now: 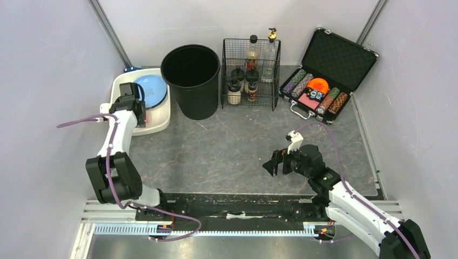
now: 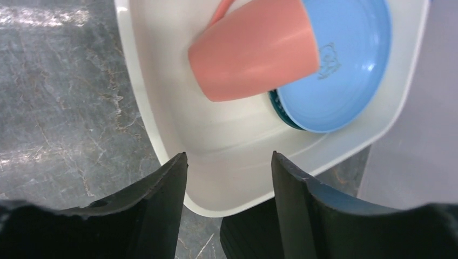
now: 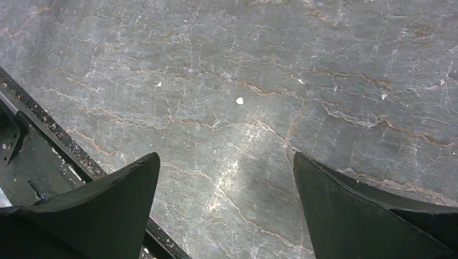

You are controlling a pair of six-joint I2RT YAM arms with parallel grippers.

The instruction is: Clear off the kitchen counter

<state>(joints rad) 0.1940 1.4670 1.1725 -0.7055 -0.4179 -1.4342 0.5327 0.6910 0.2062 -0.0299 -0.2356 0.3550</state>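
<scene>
Pink cup lies in white tray (apparently the collection point). Left gripper jaws apart above it. Right gripper jaws apart over kitchen counter.

Cup & plate in tub on counter, bin R
</scene>
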